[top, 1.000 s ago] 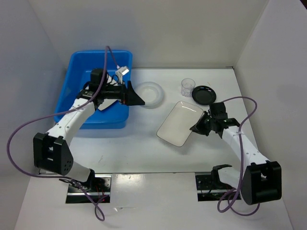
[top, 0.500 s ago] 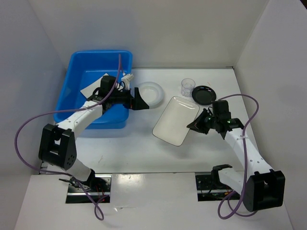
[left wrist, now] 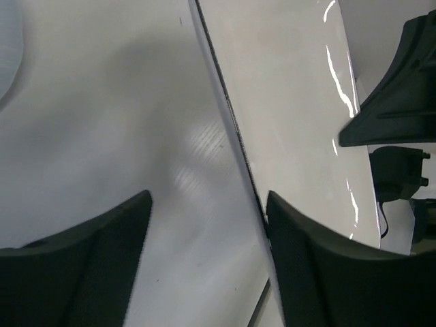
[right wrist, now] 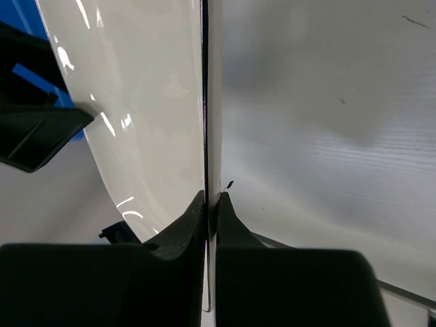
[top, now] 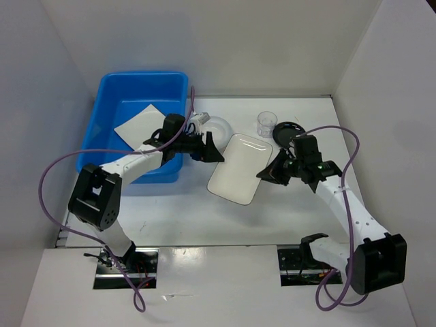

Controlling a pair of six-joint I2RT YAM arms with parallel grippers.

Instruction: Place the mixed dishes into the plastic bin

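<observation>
Tray: shifting it toward nine o'clock, clamped tight in right fingers; left fingers, apart, narrowing around its edge, readying handover.

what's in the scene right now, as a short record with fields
right gripper: shut on dark-edged white plate
left gripper: open, astride the plate's opposite edge
blue bin: holds white tray
on table: round white dish, clear cup, black bowl
</observation>
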